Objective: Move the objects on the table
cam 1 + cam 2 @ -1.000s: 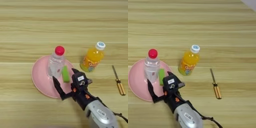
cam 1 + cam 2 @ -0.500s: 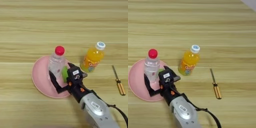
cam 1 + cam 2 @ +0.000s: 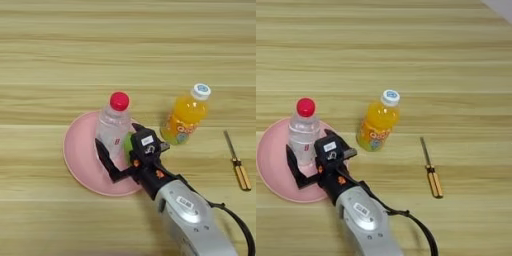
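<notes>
The water bottle [image 3: 113,129] stood upright on the pink plate [image 3: 79,159]. The gripper [image 3: 116,156], fingers spread, straddled its base beside the green block [image 3: 128,143]. Closing squarely should avoid tipping it.

water bottle [image 3: 114,127] on plate [image 3: 80,155]; juice bottle [image 3: 186,116], screwdriver [image 3: 237,163] right.

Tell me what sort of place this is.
Probably a robot test bench: a bare wooden table with staged odd items, a water bottle on a pink plate, juice bottle, screwdriver.
</notes>
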{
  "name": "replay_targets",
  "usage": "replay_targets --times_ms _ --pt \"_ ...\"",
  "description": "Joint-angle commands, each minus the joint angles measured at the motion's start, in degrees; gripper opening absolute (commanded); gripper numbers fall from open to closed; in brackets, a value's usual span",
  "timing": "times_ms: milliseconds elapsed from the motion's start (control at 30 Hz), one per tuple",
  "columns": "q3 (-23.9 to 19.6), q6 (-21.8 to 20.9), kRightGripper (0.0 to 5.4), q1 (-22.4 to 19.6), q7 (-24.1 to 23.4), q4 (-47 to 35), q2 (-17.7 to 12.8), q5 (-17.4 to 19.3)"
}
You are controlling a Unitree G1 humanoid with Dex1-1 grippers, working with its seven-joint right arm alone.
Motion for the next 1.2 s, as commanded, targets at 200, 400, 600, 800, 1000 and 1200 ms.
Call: replay_targets --times_ms 200,400,600,800,1000,1200 --pt "-1.4 -6.4 5.37 -3.0 0.9 2.5 1.9 3.8" --pt "-1.1 -9.4 5.37 -3.2 1.4 4.5 2.1 4.1" --pt "-1.0 -11.3 5.37 -3.9 1.3 6.8 2.4 3.9" --pt "-0.8 -12.0 5.37 -4.7 1.2 8.1 2.6 4.0" --pt "-0.5 -12.3 5.37 -5.1 1.5 8.4 2.8 4.2" --pt "-0.3 -12.5 5.37 -5.2 1.5 8.6 2.9 4.3"
